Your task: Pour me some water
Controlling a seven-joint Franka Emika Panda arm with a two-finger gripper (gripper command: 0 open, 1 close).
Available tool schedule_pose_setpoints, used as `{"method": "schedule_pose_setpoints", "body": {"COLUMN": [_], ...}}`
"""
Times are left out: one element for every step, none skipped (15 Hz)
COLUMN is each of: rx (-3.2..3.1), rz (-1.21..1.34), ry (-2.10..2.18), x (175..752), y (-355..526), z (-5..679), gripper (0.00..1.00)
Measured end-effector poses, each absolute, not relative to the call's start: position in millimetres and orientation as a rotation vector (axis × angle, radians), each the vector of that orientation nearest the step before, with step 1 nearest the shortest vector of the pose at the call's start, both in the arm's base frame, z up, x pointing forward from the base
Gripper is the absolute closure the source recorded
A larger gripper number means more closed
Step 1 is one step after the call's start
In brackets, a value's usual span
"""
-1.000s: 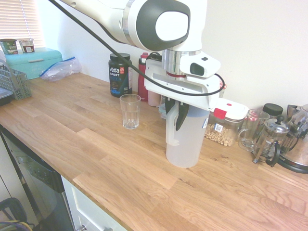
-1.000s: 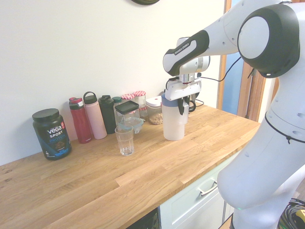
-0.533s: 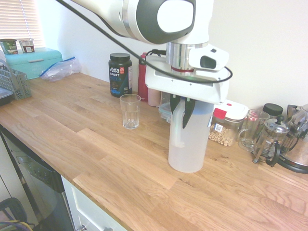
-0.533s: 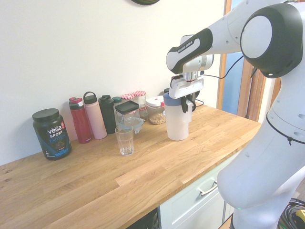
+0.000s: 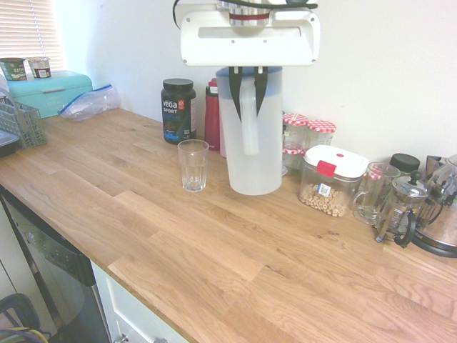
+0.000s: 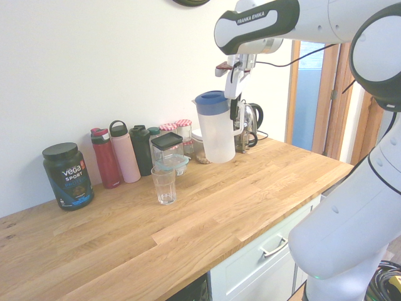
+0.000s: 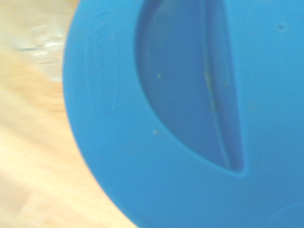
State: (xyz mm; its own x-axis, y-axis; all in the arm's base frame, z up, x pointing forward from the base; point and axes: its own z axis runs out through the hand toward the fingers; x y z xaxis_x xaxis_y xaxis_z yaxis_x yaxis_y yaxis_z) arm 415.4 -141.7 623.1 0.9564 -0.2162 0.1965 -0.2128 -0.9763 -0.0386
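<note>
**Jug aloft on a thin handle grip, glass waiting beside it**

Because the end effector (image 5: 249, 96) is pinched on only the slim handle of the translucent white plastic jug with the blue lid (image 5: 250, 136), the load hangs below the grip and could swing or slip as it tips. The jug hangs upright, clear of the wooden worktop (image 5: 214, 243), close beside the empty clear ribbed drinking glass (image 5: 193, 165) but not over it; tilted from this height or off-line, water would likely splash past the narrow rim. A sideways sweep might clip the red-lidded jars (image 5: 308, 139) behind. The arm reaches in from above, wrist pointing almost straight down, handle facing the first exterior camera
</note>
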Motion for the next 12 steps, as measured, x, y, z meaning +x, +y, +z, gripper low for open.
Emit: {"method": "schedule_pose_setpoints", "body": {"rx": [-3.114, -3.141, -3.173, -3.205, -3.240, -3.283, -3.327, -3.366, -3.397, -3.423, -3.443, -3.463], "rz": [-0.290, -0.268, -0.248, -0.229, -0.208, -0.181, -0.143, -0.100, -0.059, -0.030, -0.005, 0.020], "ry": [0.249, 0.161, 0.080, 0.015, -0.038, -0.091, -0.139, -0.178, -0.211, -0.238, -0.262, -0.284], "x": [416.6, 417.9, 419.4, 421.6, 425.0, 430.3, 437.2, 444.7, 451.6, 458.4, 464.4, 470.5], "y": [-130.6, -118.8, -106.6, -93.2, -81.2, -70.4, -61.5, -53.1, -44.8, -35.2, -25.3, -15.7], "z": [628.0, 632.0, 636.1, 638.3, 638.2, 635.9, 631.4, 627.9, 625.9, 625.4, 625.1, 623.6], "gripper": [1.00, 1.00, 1.00, 1.00, 1.00, 1.00, 1.00, 1.00, 1.00, 1.00, 1.00, 1.00]}}
